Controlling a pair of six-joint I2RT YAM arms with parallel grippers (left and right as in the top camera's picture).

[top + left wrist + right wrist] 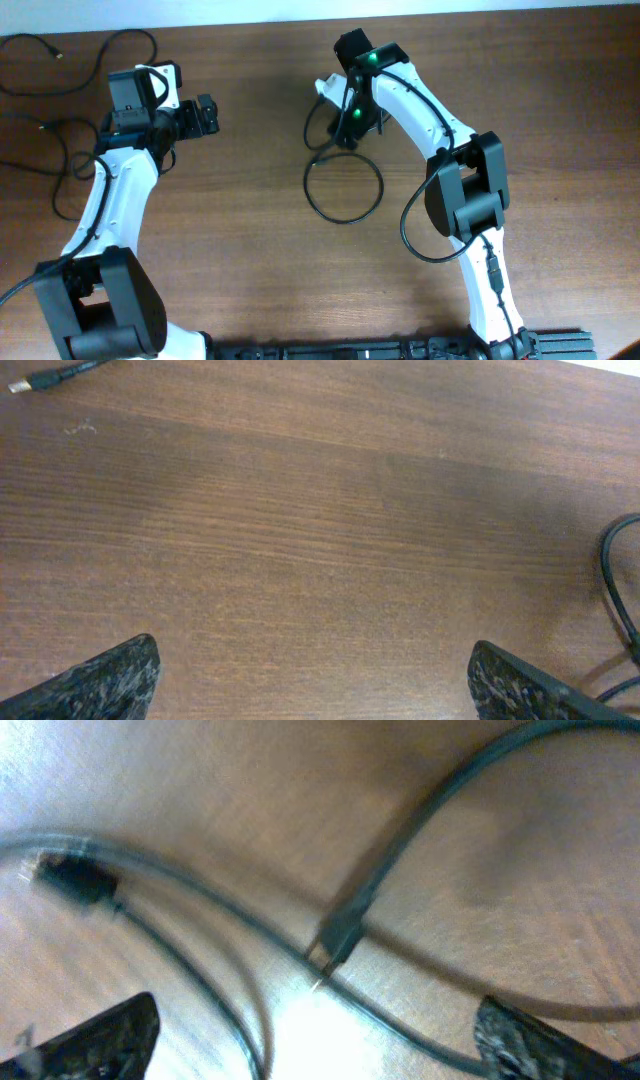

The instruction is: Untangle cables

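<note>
Cables, thin black flexible cords (306, 187), looped at overhead centre on brown wooden counter (250, 260). Right pincer (320, 1040) held apart over crossed plug ends (340, 935), nothing clamped, seemingly positioned for pick. Left pincer (320, 685) apart, set aside over bare wood, out of way.

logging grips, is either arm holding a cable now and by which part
Nothing is held. The left gripper is open over the brown wooden table; the right gripper has its fingers wide apart above the thin black cables, gripping none.
</note>
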